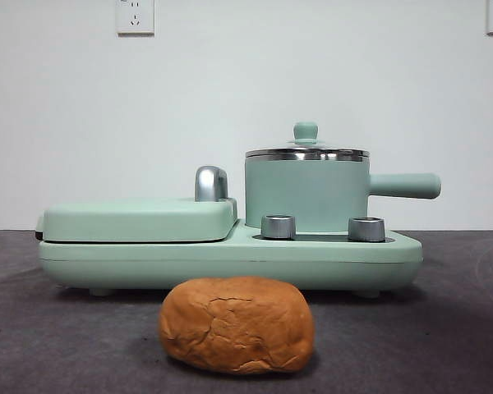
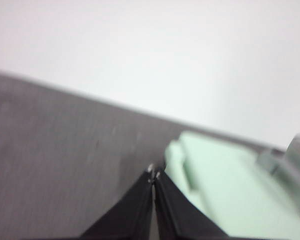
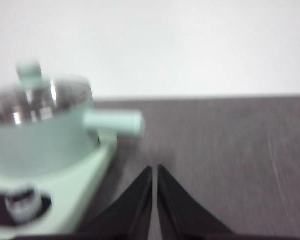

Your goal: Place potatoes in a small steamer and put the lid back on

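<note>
The orange-brown crusty bread roll (image 1: 237, 325) lies on the dark table in front of the cooker. The small mint-green steamer pot (image 1: 306, 195) stands on the cooker's right side, its handle (image 1: 404, 185) pointing right. The glass lid (image 1: 306, 153) with its mint knob sits on the pot. The right wrist view shows the pot (image 3: 40, 140), its lid (image 3: 37, 102) and its handle (image 3: 115, 123), blurred. My right gripper (image 3: 154, 168) is shut and empty, beside the cooker. My left gripper (image 2: 154, 174) is shut and empty, by the cooker's other end. Neither arm shows in the front view.
The mint-green cooker base (image 1: 230, 258) carries a flat hinged griddle cover (image 1: 135, 220) with a steel handle (image 1: 211, 183) on the left and two steel dials (image 1: 278, 226) in front. The griddle cover (image 2: 225, 190) shows in the left wrist view. A white wall stands behind.
</note>
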